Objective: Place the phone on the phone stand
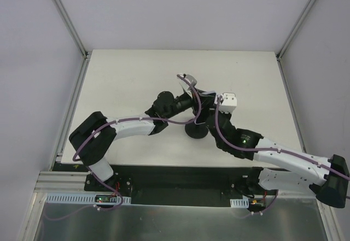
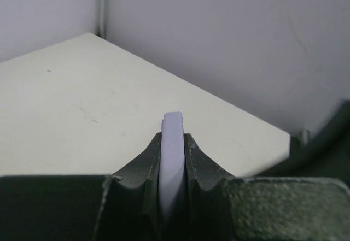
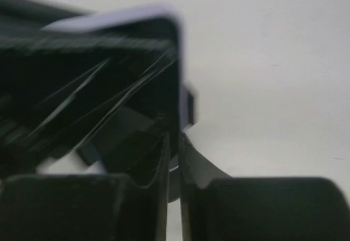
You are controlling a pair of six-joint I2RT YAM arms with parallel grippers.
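Observation:
My left gripper (image 2: 173, 162) is shut on the phone (image 2: 173, 137), whose pale rim stands edge-on between the fingers. In the top view both grippers meet at the table's middle, the left gripper (image 1: 185, 101) holding the phone (image 1: 190, 86) above the phone stand (image 1: 196, 131), whose black disc base rests on the table. In the right wrist view the phone's scratched black face (image 3: 104, 71) fills the left, with a small bracket of the stand (image 3: 189, 107) at its right edge. My right gripper (image 3: 174, 151) is nearly closed, with nothing between its fingers.
The white table (image 1: 131, 82) is boxed in by pale walls with metal corner posts (image 1: 65, 17). Purple cables (image 1: 188, 80) loop over both wrists. The right wrist's white camera block (image 1: 228, 101) sits just right of the stand.

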